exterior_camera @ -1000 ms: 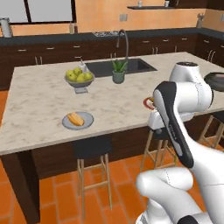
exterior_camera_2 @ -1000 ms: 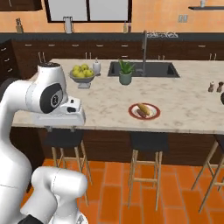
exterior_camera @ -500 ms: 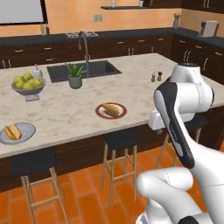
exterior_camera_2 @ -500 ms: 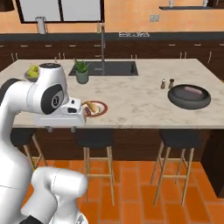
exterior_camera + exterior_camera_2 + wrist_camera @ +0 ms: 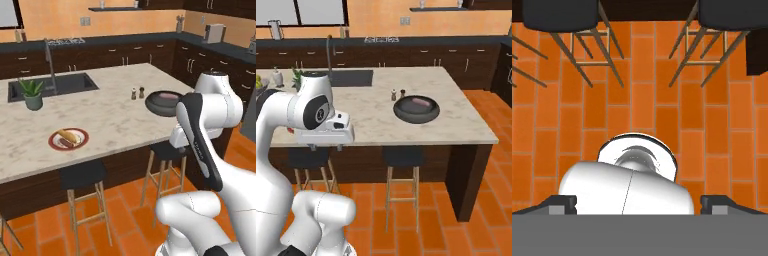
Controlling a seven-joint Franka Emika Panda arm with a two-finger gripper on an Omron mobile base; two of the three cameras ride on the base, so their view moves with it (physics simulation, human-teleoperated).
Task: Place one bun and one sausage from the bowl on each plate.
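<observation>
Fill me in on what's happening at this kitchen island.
The robot handles nothing right now: its gripper hangs open and empty over the tiled floor beside the island. The red-rimmed plate already holds a bun and a dark sausage. The dark bowl near the counter's end holds a pink sausage.

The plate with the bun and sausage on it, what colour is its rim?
Red-brown around a white centre; the plate shows best in the left base view.

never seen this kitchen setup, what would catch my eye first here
The big white robot arm fills the foreground in front of a long marble island. On the island, a wide dark bowl holding a pink sausage sits near its right end, and a red-rimmed plate with a bun lies toward the left.
</observation>
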